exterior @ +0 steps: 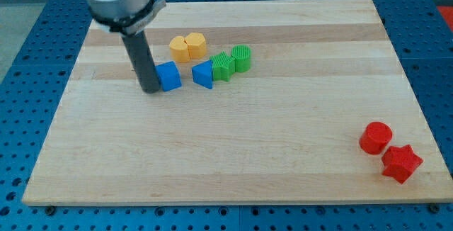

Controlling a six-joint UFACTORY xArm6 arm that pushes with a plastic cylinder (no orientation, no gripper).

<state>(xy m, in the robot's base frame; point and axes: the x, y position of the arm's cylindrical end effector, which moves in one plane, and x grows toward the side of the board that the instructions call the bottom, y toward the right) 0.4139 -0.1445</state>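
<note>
Toward the bench's top-left corner, my tip (pixel 151 89) stands on the wood at the view's left side of the blue cube (pixel 168 76), touching it or all but touching; the gap cannot be made out. The arm ends in a plain dark rod with no jaws, so nothing is held.

Just to the view's right of the cube, with a small gap between, lies the blue wedge (pixel 203 74). Its right side meets the green star (pixel 223 66), and the green cylinder (pixel 241 58) sits against that block, a little nearer the top edge. These four make a row slanting up toward the view's right.

Above the row, nearer the top edge, two yellow blocks are pressed side by side: the yellow heart on the left and the yellow hexagon (pixel 196 44) on the right. They lie near the blue pair but apart from it.

Well apart from all this, by the bench's (pixel 283 146) bottom-right corner, the red cylinder (pixel 375 137) stands with the red star (pixel 401 163) touching it on the side toward the corner.

The bench rests on a blue perforated base (pixel 28 82).
</note>
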